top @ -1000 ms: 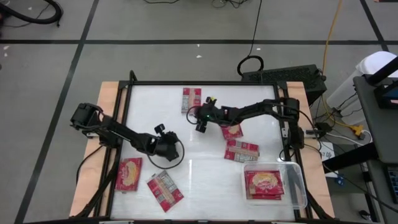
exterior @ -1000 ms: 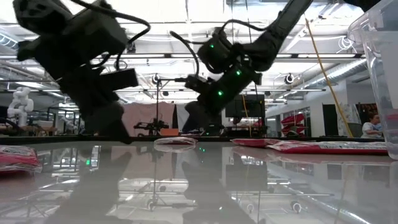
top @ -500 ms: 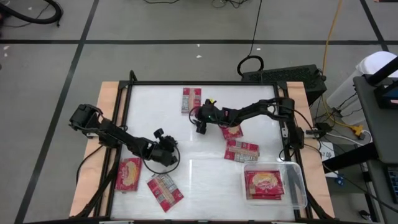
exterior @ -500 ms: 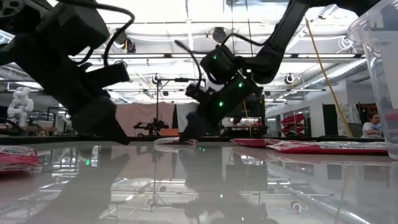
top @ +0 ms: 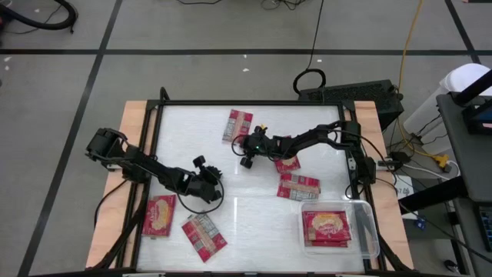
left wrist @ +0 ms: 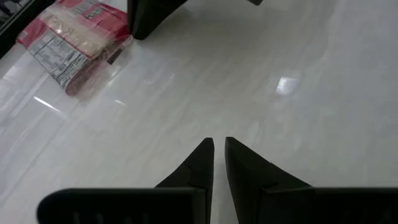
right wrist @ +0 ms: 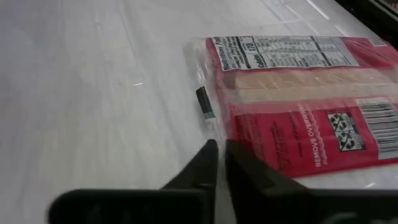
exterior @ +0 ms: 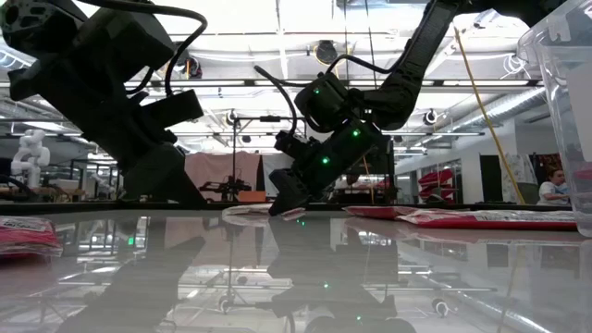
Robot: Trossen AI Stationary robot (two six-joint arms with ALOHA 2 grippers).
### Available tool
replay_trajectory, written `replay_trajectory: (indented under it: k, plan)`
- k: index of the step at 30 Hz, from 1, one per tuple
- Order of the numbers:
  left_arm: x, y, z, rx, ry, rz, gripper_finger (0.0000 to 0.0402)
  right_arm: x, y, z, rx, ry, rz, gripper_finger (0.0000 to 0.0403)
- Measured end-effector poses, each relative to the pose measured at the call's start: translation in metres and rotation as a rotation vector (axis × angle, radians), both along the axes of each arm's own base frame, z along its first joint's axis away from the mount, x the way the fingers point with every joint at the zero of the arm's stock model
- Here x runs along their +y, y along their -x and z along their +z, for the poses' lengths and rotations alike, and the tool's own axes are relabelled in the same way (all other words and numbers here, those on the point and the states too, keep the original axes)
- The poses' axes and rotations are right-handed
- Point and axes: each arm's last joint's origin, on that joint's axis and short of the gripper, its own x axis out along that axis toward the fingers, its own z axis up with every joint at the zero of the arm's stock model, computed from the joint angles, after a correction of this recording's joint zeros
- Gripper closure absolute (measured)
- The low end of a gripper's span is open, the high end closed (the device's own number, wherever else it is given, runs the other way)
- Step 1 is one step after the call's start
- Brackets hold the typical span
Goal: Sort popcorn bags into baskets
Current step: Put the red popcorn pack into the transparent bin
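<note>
A popcorn bag lies flat and askew near the table's far edge, its grey-white printed face up. My right gripper reaches in from the right, tips down on the table in the low view, shut at that bag's near corner. My left gripper hovers shut over bare table left of centre, holding nothing. The clear basket at the near right holds red bags. My right gripper pinches the clear wrap edge at the corner of the bag's short end between its fingertips. The fingers slant down from the table's right. The bag stays flat on the table.
Two bags lie under and near the right arm. Two more lie at the near left. Bare white table spreads in the middle.
My right gripper has sunk to the table at the far bag's near end. That bag has turned a little, its near end swung toward the table's left.
</note>
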Motion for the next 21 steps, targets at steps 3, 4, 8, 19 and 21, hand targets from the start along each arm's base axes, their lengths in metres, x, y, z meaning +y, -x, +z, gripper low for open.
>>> replay_trajectory:
  k: [3, 4, 8, 19, 21]
  plan:
    - [0.003, -0.001, 0.000, 0.005, -0.006, 0.008, 0.0355, 0.005, 0.000, -0.001, 0.004, -0.017, -0.005, 0.0391]
    - [0.005, -0.001, 0.000, 0.008, -0.010, 0.009, 0.0355, 0.007, -0.001, -0.001, -0.001, -0.031, -0.006, 0.0390]
    - [0.007, -0.003, 0.001, 0.019, -0.040, -0.030, 0.0355, 0.022, -0.004, 0.000, -0.038, -0.124, 0.036, 0.0400]
    - [0.012, -0.009, 0.005, 0.034, -0.133, -0.103, 0.0234, 0.068, -0.010, 0.000, -0.057, -0.191, 0.104, 0.0402]
    - [0.014, -0.009, 0.005, 0.038, -0.136, -0.098, 0.0203, 0.075, -0.011, 0.000, -0.057, -0.201, 0.125, 0.0402]
